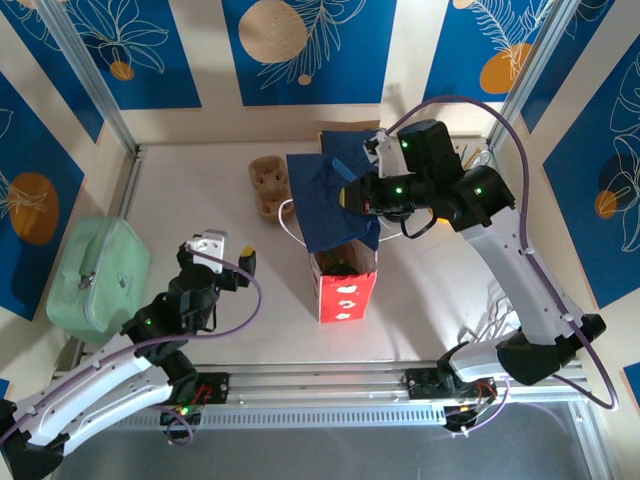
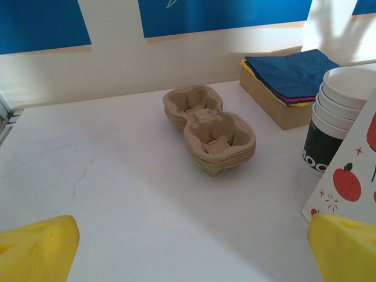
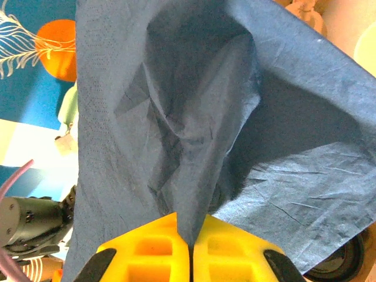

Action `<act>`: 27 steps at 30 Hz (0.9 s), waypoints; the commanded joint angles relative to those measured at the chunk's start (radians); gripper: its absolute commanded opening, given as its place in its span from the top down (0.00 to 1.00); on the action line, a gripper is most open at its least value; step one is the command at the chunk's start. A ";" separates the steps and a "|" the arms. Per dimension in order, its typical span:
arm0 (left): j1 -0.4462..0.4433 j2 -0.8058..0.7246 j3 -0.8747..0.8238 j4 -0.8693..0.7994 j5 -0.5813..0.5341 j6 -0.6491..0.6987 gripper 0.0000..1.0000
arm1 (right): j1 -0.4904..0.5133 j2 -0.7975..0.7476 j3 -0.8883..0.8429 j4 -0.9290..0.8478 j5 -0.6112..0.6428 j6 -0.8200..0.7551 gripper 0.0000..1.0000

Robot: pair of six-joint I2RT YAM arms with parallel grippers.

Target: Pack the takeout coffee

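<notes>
- Centrally, right gripper (image 1: pixel 352 195) pinches a blue napkin (image 1: pixel 320 205) above the red bag (image 1: pixel 346 295).
- Lower left, left gripper (image 1: pixel 228 250) gapes, empty.
- Probably the cup (image 1: pixel 340 266) already sits inside the bag; napkin not yet packed.

A robot test cell in a lab: blue leaf-printed panels (image 1: pixel 310 45) and aluminium posts (image 1: pixel 95 85) wall a white marbled surface (image 1: pixel 190 190), whose near edge carries a rail (image 1: pixel 320 382) bearing two robot arms (image 1: pixel 100 385).

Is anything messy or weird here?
The right tool pinches a blue napkin that hangs unfolded and crumpled over the open red bag. Nothing looks spilled or broken.
</notes>
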 commanded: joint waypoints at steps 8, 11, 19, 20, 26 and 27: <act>0.009 0.006 0.014 0.012 0.017 -0.008 0.01 | 0.064 0.006 -0.108 0.015 0.143 0.017 0.97; 0.009 0.015 0.013 0.015 0.019 -0.012 0.01 | 0.078 0.017 -0.136 0.007 0.190 0.016 0.97; 0.010 0.023 0.009 0.015 0.020 -0.019 0.01 | 0.115 0.102 -0.114 -0.064 0.291 -0.010 0.97; 0.010 0.022 0.008 0.015 0.020 -0.020 0.01 | 0.119 0.112 -0.107 -0.075 0.302 -0.011 0.98; 0.009 0.024 0.000 0.020 0.022 -0.032 0.01 | 0.143 0.173 -0.078 -0.141 0.367 -0.011 0.98; 0.009 0.025 -0.001 0.019 0.025 -0.034 0.01 | 0.150 0.182 -0.076 -0.149 0.384 -0.009 0.98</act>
